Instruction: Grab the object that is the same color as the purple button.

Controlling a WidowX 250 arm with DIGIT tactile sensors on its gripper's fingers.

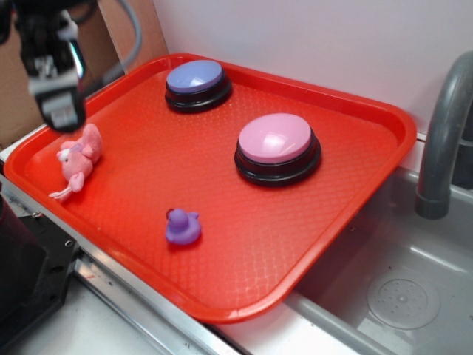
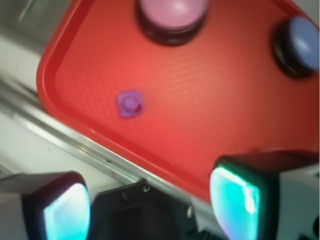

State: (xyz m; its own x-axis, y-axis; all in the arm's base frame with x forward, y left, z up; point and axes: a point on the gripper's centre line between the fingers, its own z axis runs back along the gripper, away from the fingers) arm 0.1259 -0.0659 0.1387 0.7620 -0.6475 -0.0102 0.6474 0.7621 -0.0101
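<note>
A tiny glossy purple rubber duck (image 1: 182, 226) (image 2: 131, 103) sits on the red tray (image 1: 251, 244), near its front edge. The purple button (image 1: 196, 83) (image 2: 301, 45), a bluish-purple dome on a black base, stands at the tray's back. My gripper (image 1: 59, 111) (image 2: 150, 210) hangs high over the tray's left end, above the pink plush, far left of the duck. Its two fingers stand wide apart with nothing between them. In the wrist view the duck lies well ahead of the fingertips (image 2: 67, 212).
A pink dome button (image 1: 278, 146) (image 2: 172, 15) on a black base stands mid-tray. A pink plush animal (image 1: 77, 159) lies at the tray's left end. A sink basin (image 1: 403, 296) and grey faucet (image 1: 443, 140) are to the right. A metal rail (image 2: 75, 145) runs along the tray's front edge.
</note>
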